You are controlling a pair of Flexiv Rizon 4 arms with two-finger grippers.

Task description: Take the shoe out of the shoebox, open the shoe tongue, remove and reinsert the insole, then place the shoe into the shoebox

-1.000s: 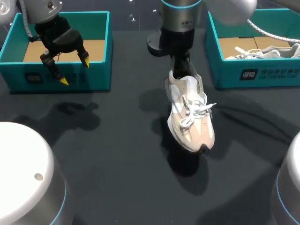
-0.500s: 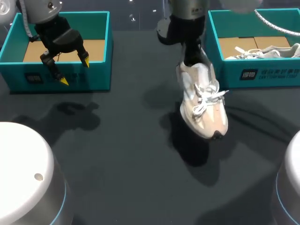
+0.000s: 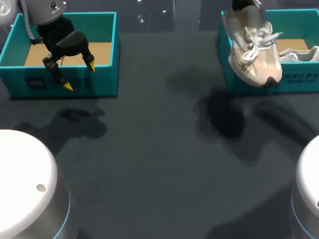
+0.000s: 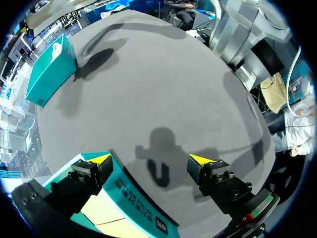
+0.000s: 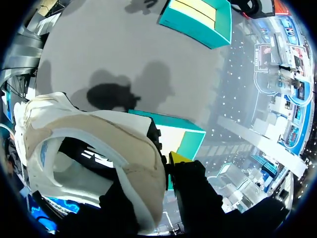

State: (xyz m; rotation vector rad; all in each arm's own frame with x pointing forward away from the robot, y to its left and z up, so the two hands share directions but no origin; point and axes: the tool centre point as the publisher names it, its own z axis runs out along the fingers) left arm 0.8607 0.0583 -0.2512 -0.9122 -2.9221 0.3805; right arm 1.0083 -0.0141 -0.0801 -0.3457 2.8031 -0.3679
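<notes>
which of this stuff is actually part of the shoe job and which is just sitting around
Part of the job: shoe, held by the right fingers; right shoebox.
Just lying about: left box, no shoe showing; second shoe in the right shoebox; left fingers, open, by the left box.

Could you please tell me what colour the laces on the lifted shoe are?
White laces on the beige sneaker; clearest in the head view.
</notes>
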